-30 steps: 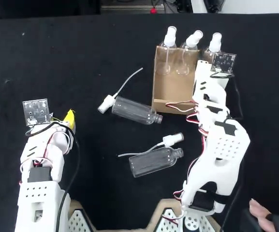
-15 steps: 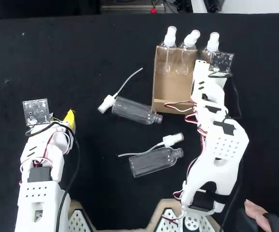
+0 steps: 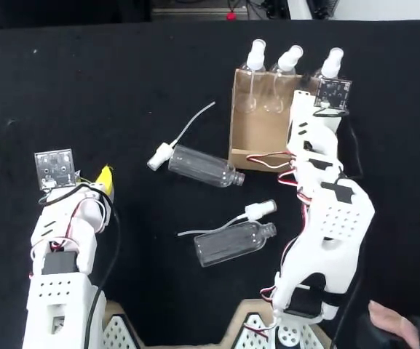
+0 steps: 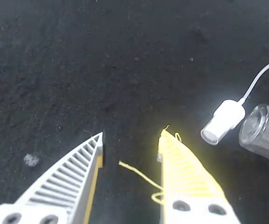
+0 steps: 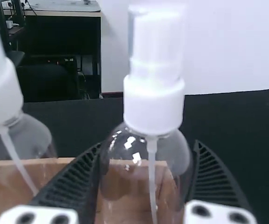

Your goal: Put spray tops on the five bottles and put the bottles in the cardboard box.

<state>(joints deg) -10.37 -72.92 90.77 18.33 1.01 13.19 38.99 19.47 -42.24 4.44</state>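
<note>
Item just released: clear plastic bottle with white spray top (image 5: 152, 116), at the upper right of the high view, against the right end of the brown cardboard box (image 3: 233, 116). Right gripper (image 5: 147, 154): black fingers open on both sides of the bottle's shoulder, no longer grasping it. Seating: the arm covers the bottle's base in the high view, so whether it already rests on the box floor cannot be told. Neighbours: two capped clear bottles (image 3: 268, 83) stand side by side in the box just left of the released one, one of them close beside it in the right wrist view. Handling judgement: keep the neck vertical and parallel to its neighbour. Draw the gripper back along its own line so that neither finger catches the spray head or tips the row. Left gripper (image 4: 132, 140): grey and yellow fingers spread, nothing between them, above bare black table (image 4: 78, 56) at the lower left of the high view. Outstanding stock, centre of the high view: uncapped clear bottle lying on its side (image 3: 202, 167), loose white spray top with dip tube (image 3: 161, 155) just beside it. Below these lie a second uncapped bottle (image 3: 231, 243) and a second loose spray top (image 3: 259, 211), near each other.
</note>
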